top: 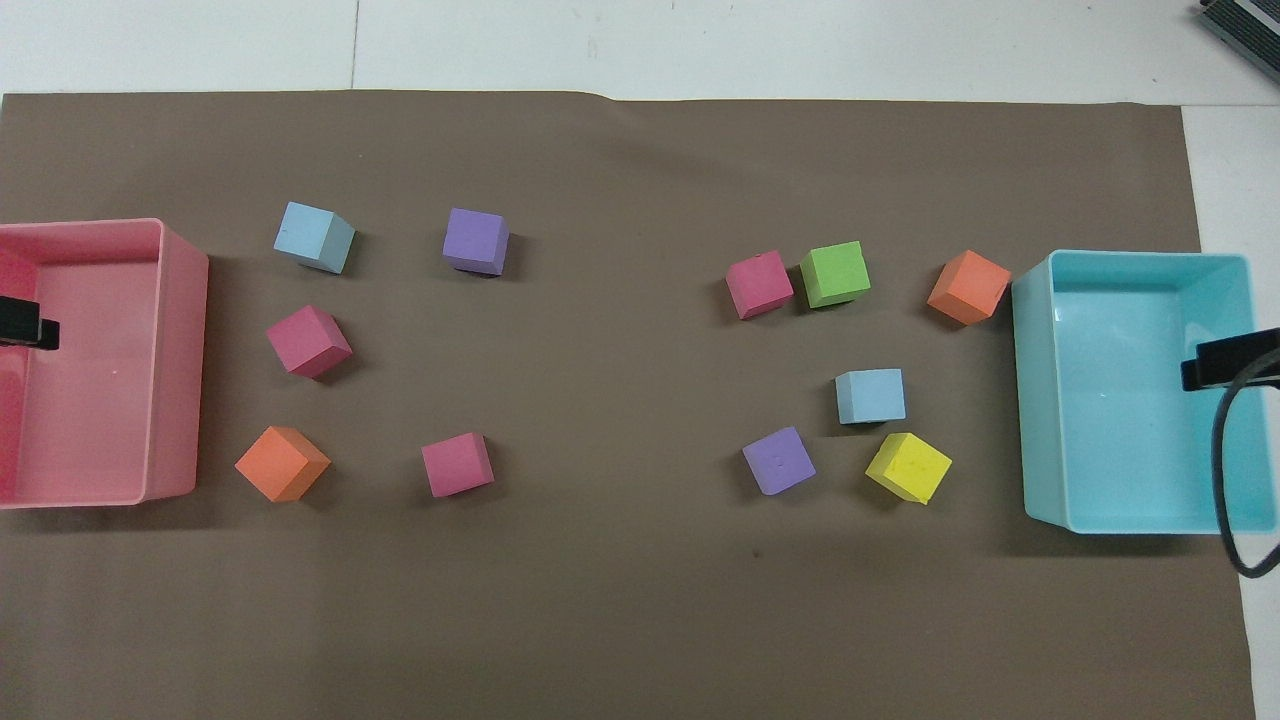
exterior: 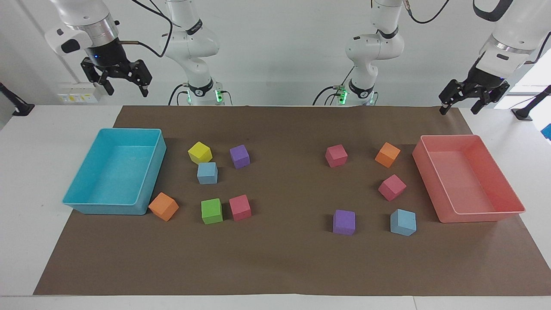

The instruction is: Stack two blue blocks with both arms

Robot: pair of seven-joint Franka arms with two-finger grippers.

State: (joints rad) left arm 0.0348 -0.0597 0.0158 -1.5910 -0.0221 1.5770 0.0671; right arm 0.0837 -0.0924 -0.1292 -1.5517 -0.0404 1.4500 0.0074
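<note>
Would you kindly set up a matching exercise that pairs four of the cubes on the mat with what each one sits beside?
Things:
1. yellow cube
2. green cube
3. orange cube toward the right arm's end
4. blue cube toward the left arm's end

Places:
A. beside a purple cube
B. at the turquoise tray's corner
C. next to the other blue cube
D. next to a pink cube

Pairs: 1-C, 2-D, 3-B, 4-A

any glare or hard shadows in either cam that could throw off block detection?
Facing view: bright window next to the left tool; soft short shadows beside the blocks. Overhead view: sheen on the turquoise tray floor, small specks in the pink tray; both blue blocks evenly lit.
</note>
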